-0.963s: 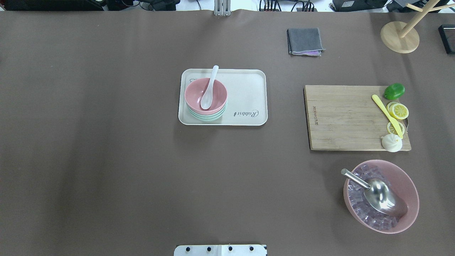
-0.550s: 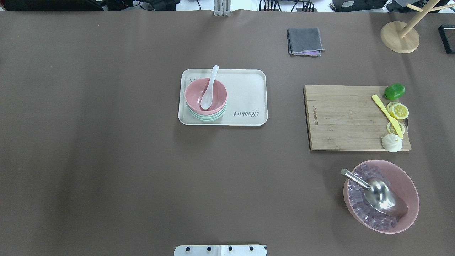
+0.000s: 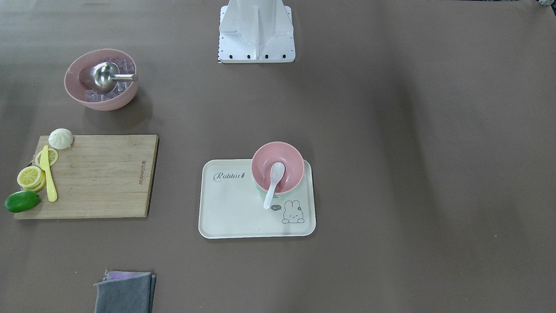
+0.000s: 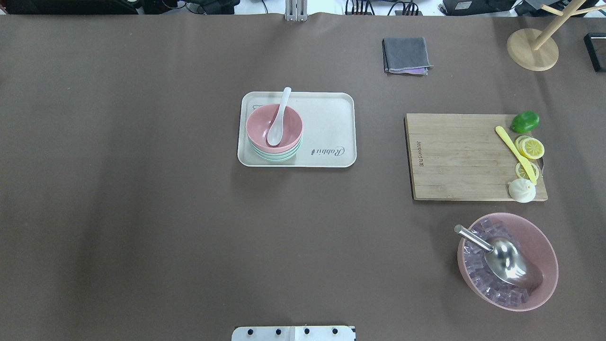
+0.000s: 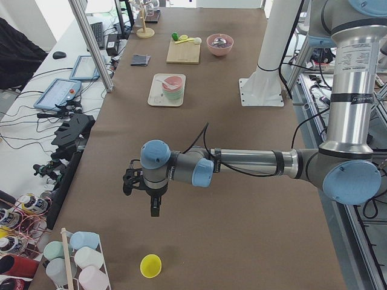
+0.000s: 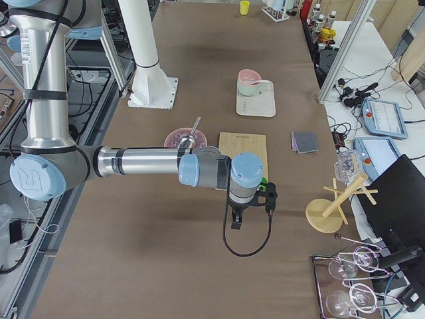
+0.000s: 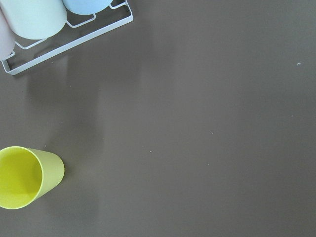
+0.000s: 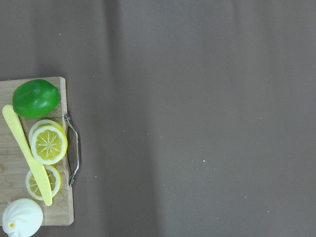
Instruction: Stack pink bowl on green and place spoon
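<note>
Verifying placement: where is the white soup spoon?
Overhead view: the white soup spoon rests in the pink bowl, stacked on green bowls, at the cream tray's left end.

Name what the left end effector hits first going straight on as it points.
Likely bare table: the left end effector points down, and its wrist view shows brown surface ahead. The yellow cup sits off to one side.

mint green bowl is mostly hidden under the round pink bowl, only rim edges peek out. left gripper and right gripper are too small to read. grey folded cloth is cropped at the bottom edge.
</note>
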